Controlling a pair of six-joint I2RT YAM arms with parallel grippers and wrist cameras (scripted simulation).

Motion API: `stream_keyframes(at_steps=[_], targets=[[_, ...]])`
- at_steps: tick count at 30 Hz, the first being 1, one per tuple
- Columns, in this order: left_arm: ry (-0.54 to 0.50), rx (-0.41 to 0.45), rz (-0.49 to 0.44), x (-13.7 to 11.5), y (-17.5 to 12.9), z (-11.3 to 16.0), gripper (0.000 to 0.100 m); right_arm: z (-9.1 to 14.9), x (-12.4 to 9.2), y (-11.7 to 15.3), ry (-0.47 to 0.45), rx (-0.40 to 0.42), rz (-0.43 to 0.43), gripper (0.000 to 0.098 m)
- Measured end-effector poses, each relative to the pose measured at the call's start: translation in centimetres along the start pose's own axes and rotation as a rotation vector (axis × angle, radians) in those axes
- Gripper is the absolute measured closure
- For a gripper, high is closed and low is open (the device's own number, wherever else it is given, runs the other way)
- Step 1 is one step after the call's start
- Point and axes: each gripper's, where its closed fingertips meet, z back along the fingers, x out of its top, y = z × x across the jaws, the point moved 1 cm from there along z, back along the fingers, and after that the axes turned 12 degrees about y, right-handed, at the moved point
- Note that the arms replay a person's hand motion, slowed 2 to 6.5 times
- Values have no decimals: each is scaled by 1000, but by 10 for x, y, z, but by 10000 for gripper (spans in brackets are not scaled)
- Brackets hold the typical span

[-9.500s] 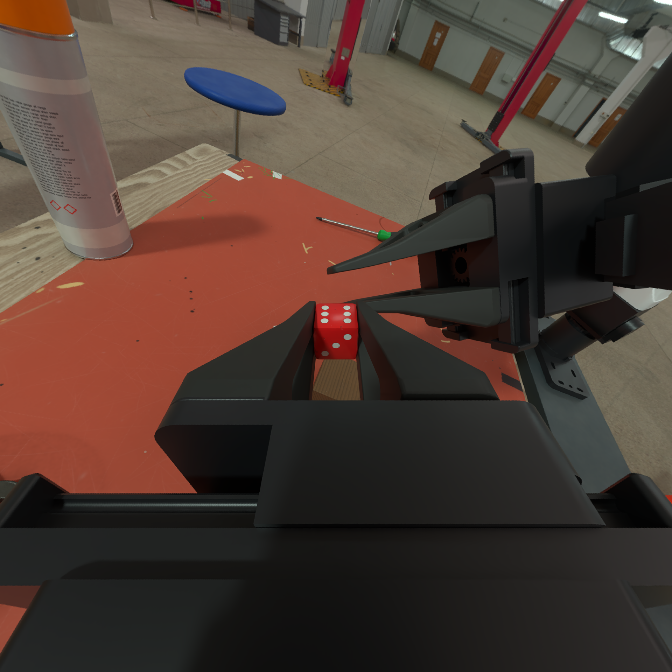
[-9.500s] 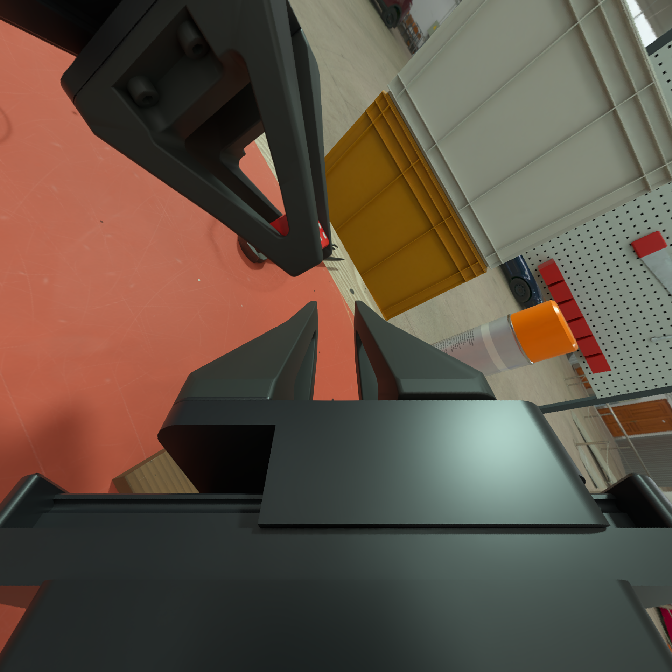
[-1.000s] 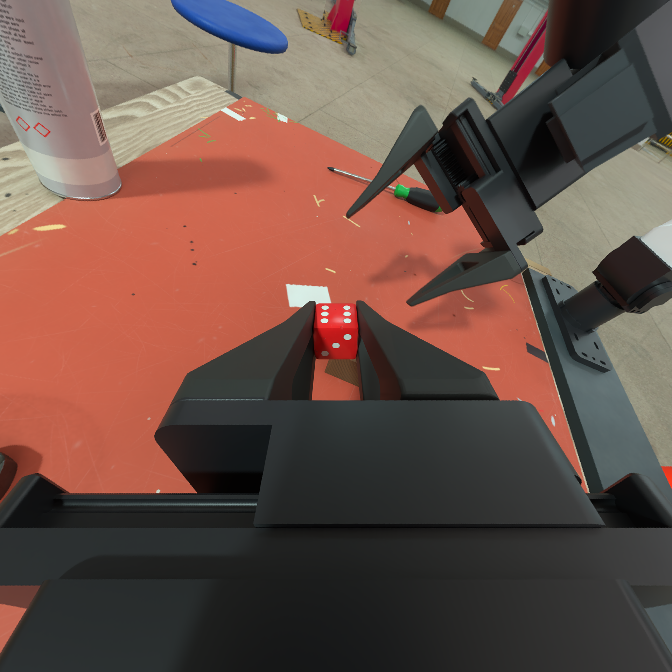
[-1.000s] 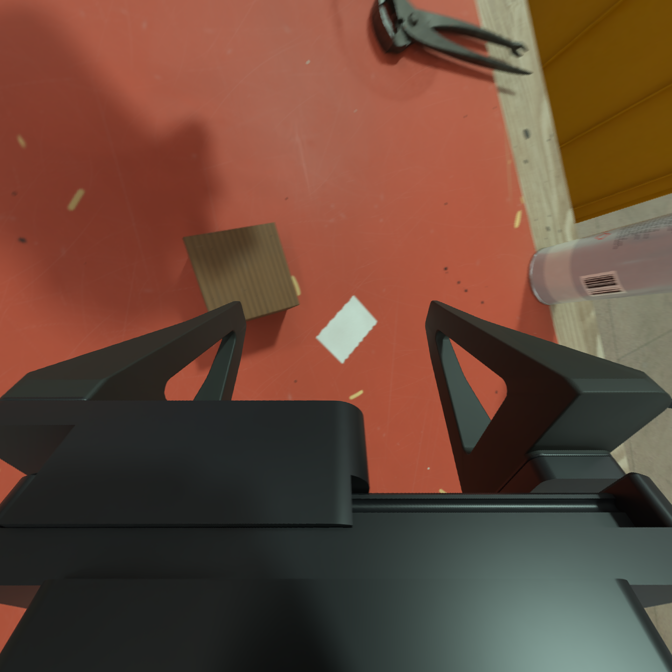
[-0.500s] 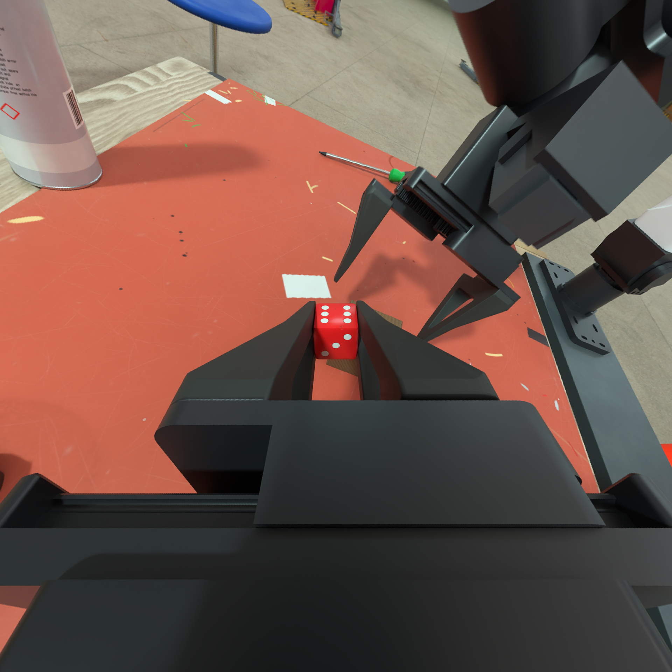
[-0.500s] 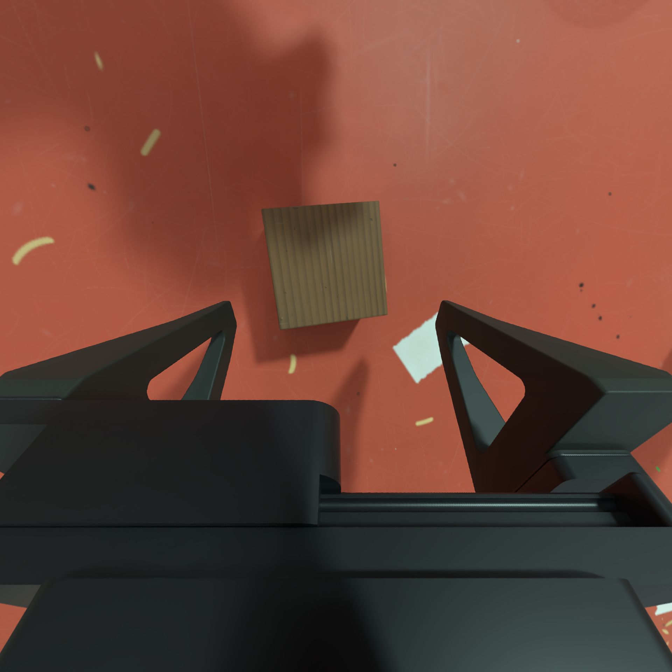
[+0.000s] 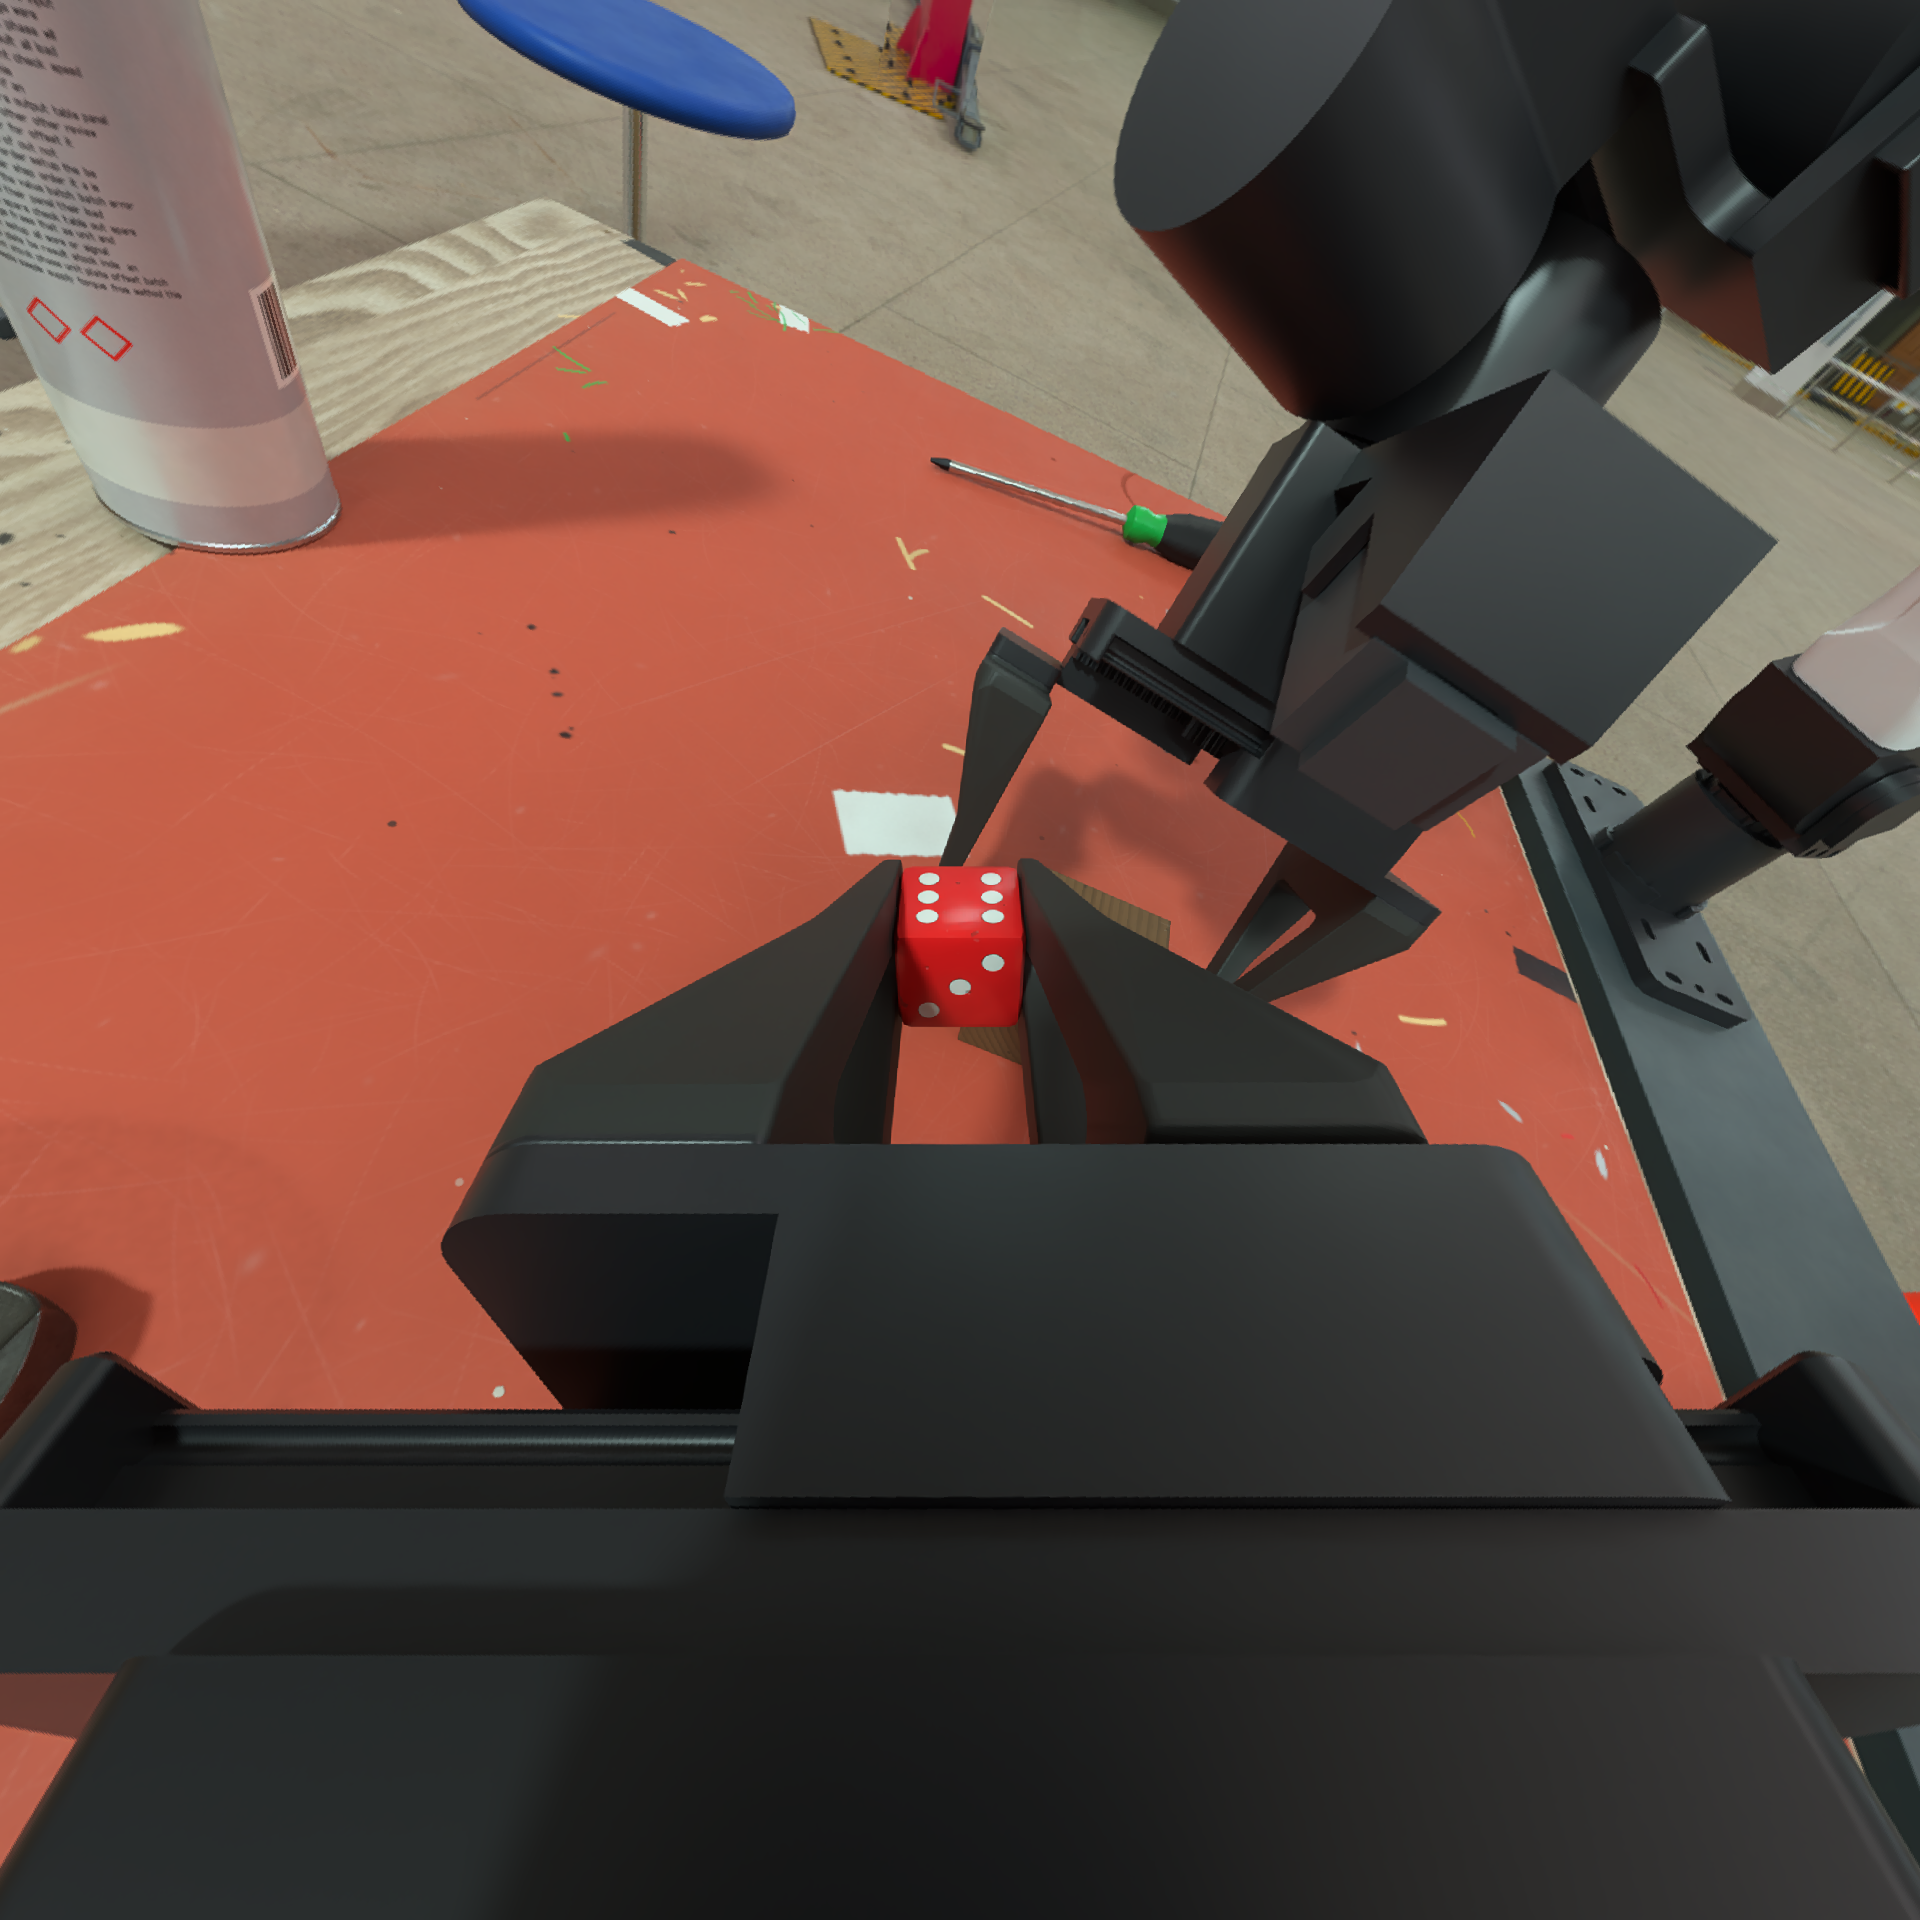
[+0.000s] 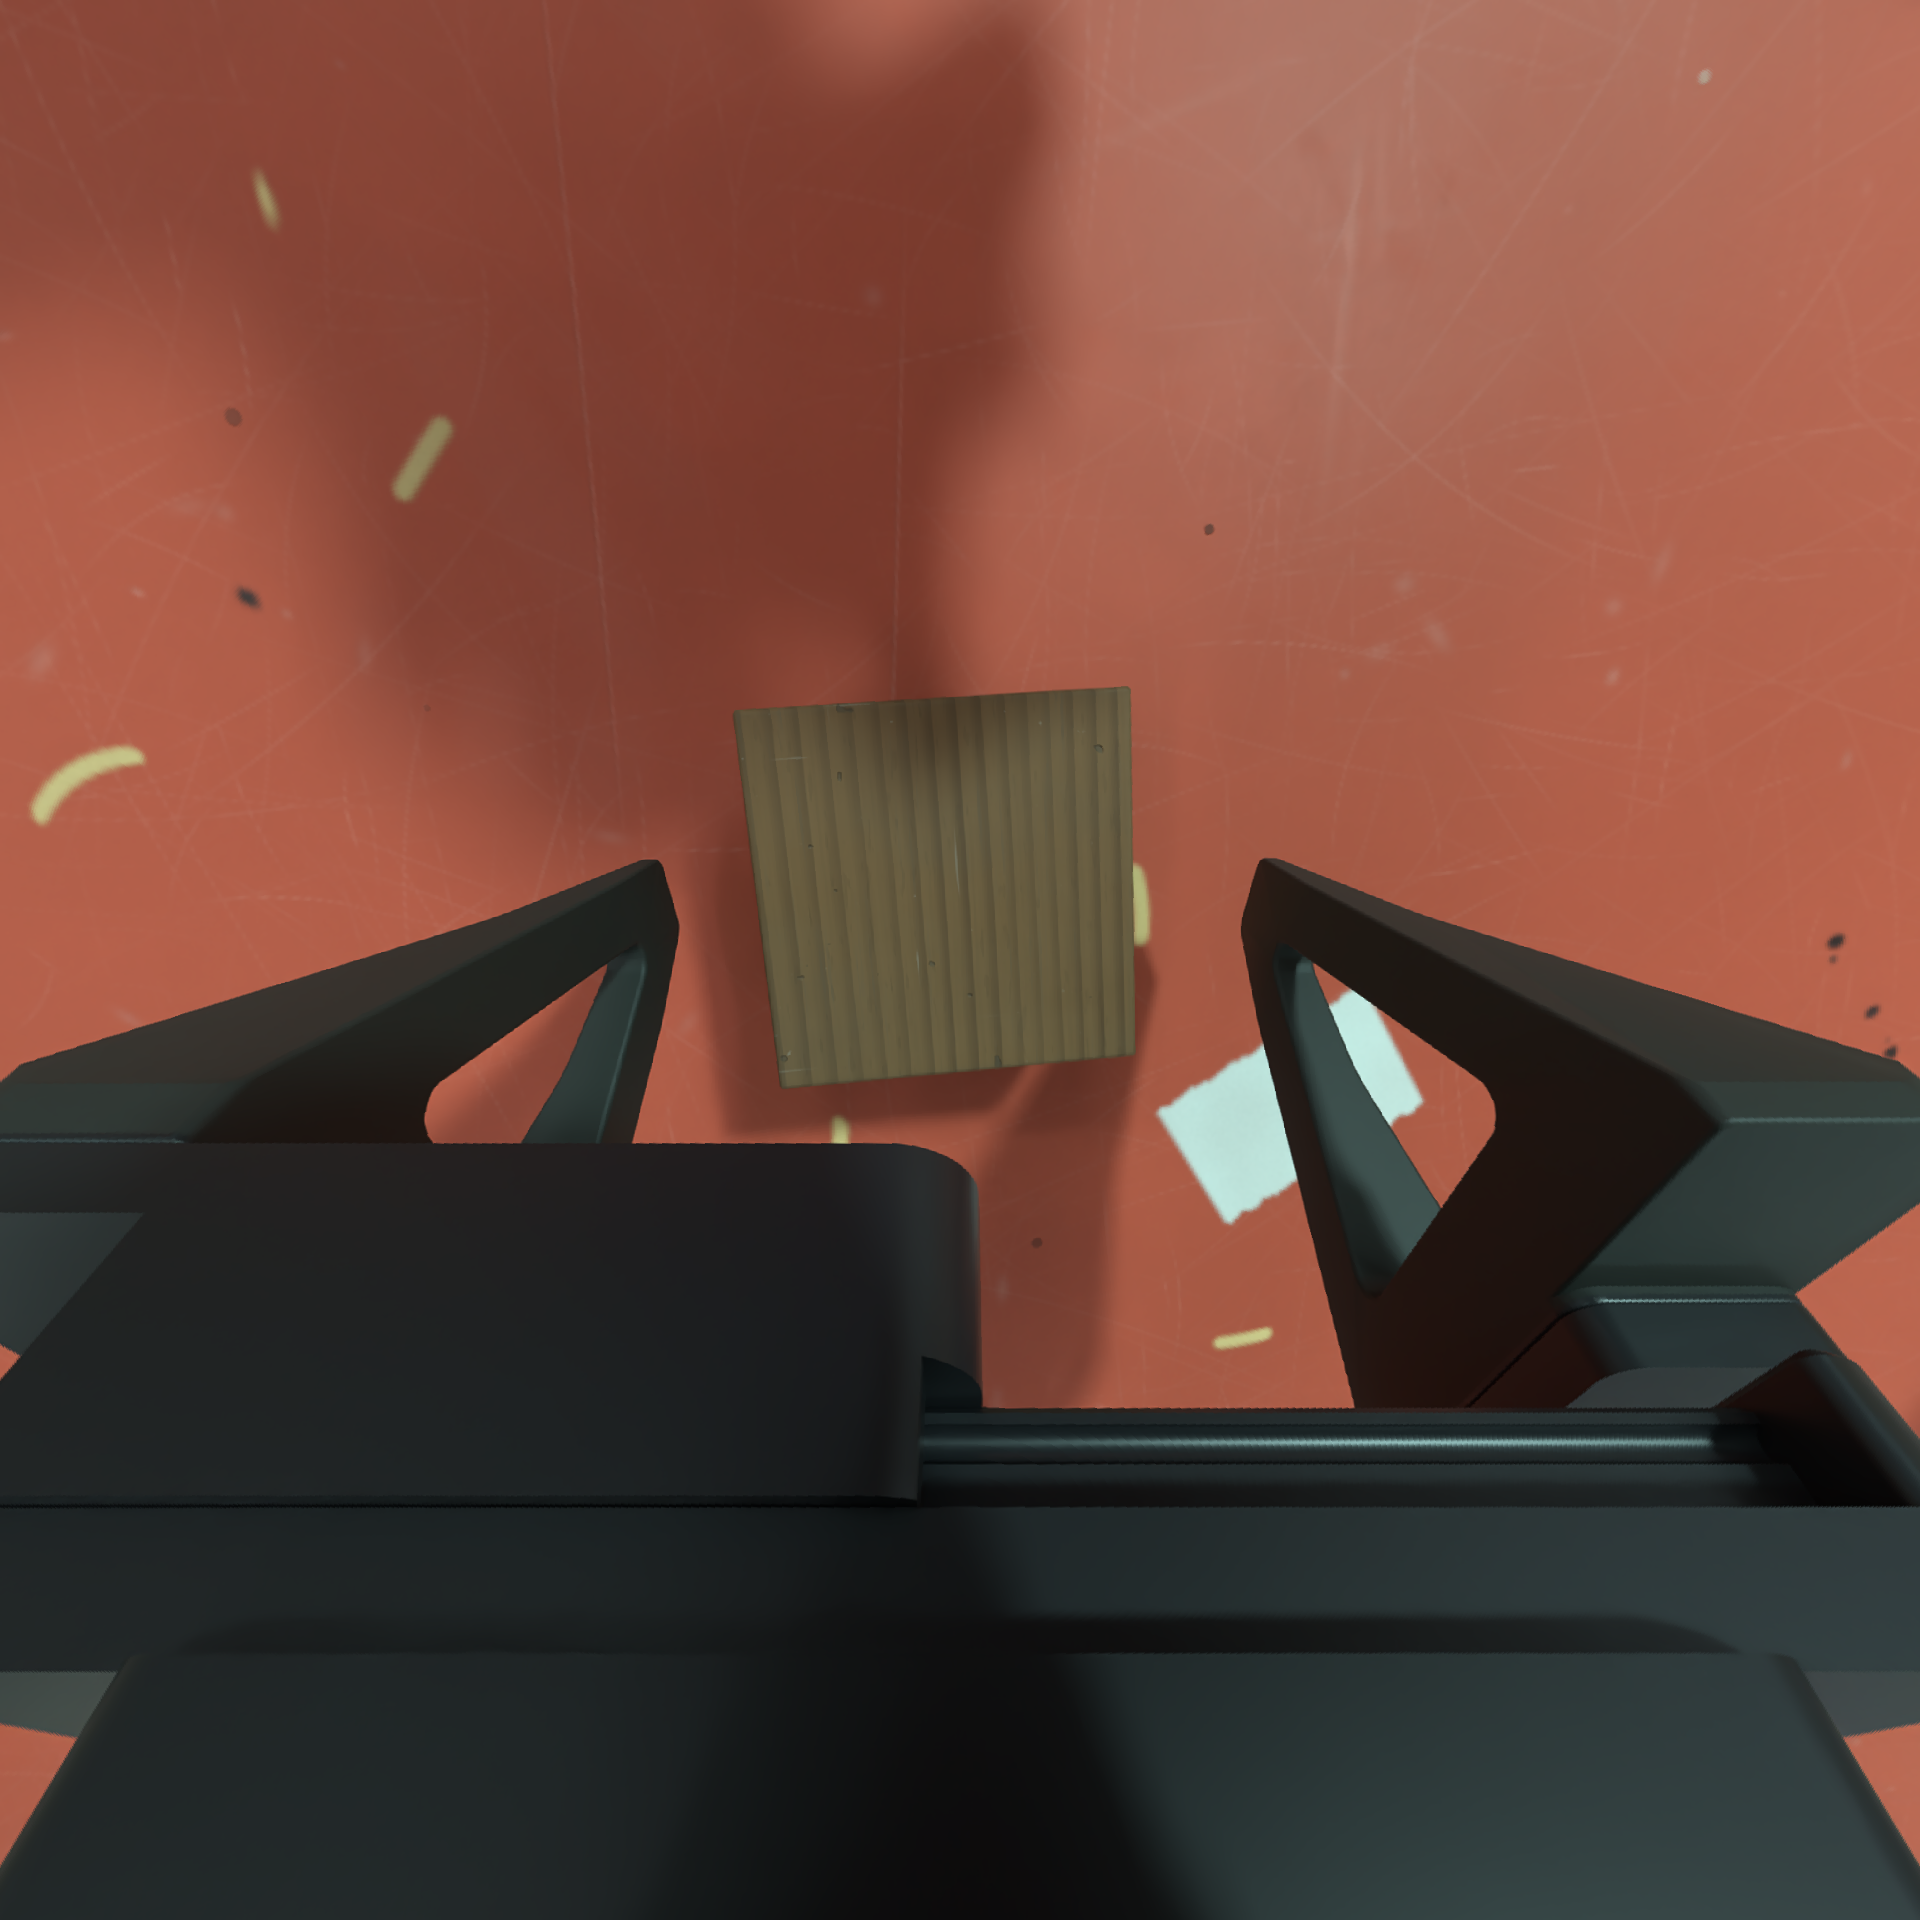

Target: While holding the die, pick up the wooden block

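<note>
- The right pincer [image 8: 956,914] points straight down with its fingers spread wide and nothing between them but air; the wooden block [image 8: 940,883] lies flat on the red mat [image 8: 1455,416], square between the two fingertips.
- Half a second ago the block sat off-centre and farther from the tips; a second ago it was out past the left finger. The pincer has come down and lined itself up, so the block now looks larger and fills the gap.
- The fingers do not yet seem to touch the block, and its edges run nearly parallel to them. I judge that a short further drop and a squeeze are all that remain.
- A white paper scrap [image 8: 1236,1143] lies on the mat just beside the right fingertip and could get nudged, though it should not spoil the grip.
- The left pincer [image 7: 958,940] is clenched on the red die [image 7: 958,940], held above the mat, exactly as in the earlier pictures, so that half of the task holds.
- Farther out on the bench stand a spray can [image 7: 145,281] and a screwdriver [image 7: 1081,504], well apart from the work.
</note>
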Motion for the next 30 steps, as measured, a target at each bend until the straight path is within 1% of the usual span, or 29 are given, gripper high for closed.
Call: stream_keyframes(at_steps=[3,9,15,17,25,30], targets=[[1,-3,1,-1,0,0,821,-4,1,1,22,17,9,97],[0,-4,-3,0,0,1,821,-6,5,1,47,42,20,240],[-2,-7,-4,1,1,2,821,-6,7,2,74,64,45,408],[-2,-8,-5,0,1,2,821,-6,7,3,83,74,50,440],[5,-12,-11,0,0,3,821,-6,7,2,110,81,82,441],[11,-13,-18,-1,0,3,821,-5,7,1,119,85,83,441]])
